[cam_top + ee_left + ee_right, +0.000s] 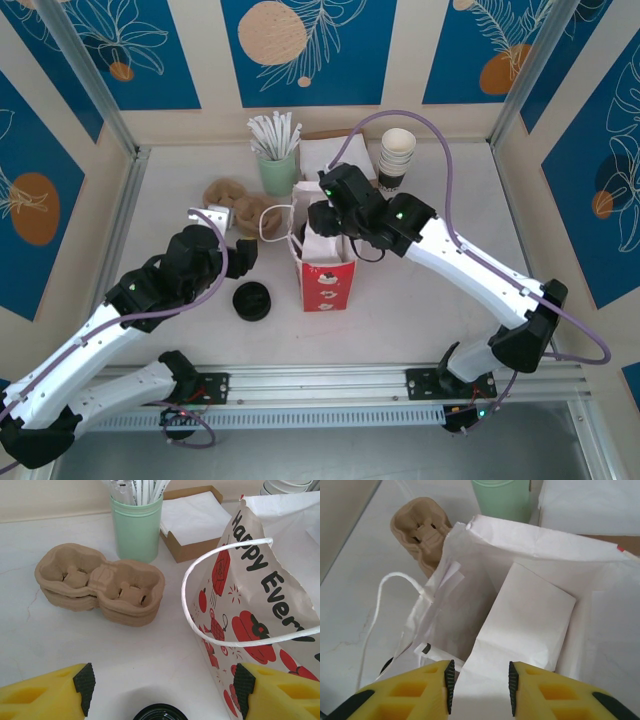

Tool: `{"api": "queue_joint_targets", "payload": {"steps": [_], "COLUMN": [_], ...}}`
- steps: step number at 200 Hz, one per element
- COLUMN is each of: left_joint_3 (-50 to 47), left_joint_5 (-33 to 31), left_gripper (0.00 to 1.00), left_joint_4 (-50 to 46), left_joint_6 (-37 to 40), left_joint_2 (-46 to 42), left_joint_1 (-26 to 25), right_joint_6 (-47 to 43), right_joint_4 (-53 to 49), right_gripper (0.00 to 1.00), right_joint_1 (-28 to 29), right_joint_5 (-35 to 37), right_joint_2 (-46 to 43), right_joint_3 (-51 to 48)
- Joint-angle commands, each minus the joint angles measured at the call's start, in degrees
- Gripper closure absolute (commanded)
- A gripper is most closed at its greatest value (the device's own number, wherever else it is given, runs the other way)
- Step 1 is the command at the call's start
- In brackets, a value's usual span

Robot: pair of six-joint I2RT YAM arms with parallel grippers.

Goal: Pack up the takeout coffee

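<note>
The red-and-white paper bag [326,272] stands upright mid-table, its mouth open. From above, the takeout coffee [252,301] shows as a round black lid just left of the bag, with the cup sides hidden. My left gripper [243,257] hangs open just behind it; the lid's rim [161,713] peeks in at the bottom edge between the wide-apart fingers [85,686]. The bag's printed side [250,610] and white handle loop [200,630] are at the right. My right gripper [480,685] is open over the bag's mouth, above the white paper inside [520,625].
A stack of brown pulp cup carriers [235,205] [100,582] lies behind the left gripper. A mint-green holder of straws [277,170] [136,527], a napkin tray [335,152] [192,520] and stacked lidless cups [396,158] line the back.
</note>
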Motion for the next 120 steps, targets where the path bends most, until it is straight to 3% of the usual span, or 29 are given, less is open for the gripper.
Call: {"api": "queue_joint_targets", "payload": {"steps": [1, 69, 89, 120], "left_joint_3": [0.98, 0.50, -1.52, -8.12], "left_joint_5": [-1.54, -8.42, -10.81, -15.37], "left_gripper": [0.23, 0.12, 0.01, 0.01], "left_joint_4": [1.63, 7.28, 10.61, 18.32], "left_joint_6": [0.06, 6.17, 7.71, 10.52], "left_joint_2": [-0.13, 1.08, 1.55, 0.98], "left_joint_1": [-0.38, 0.13, 1.35, 5.51], "right_joint_6": [-1.58, -5.27, -6.06, -6.20], "right_joint_4": [1.59, 2.41, 3.42, 4.24], "right_gripper": [0.63, 0.61, 0.57, 0.45], "right_joint_1": [-1.28, -7.85, -12.46, -22.32], "right_joint_5": [-3.12, -3.24, -3.31, -6.87], "right_joint_2": [-3.25, -11.68, -15.32, -21.46], "right_joint_3": [2.60, 0.88, -3.05, -11.91]}}
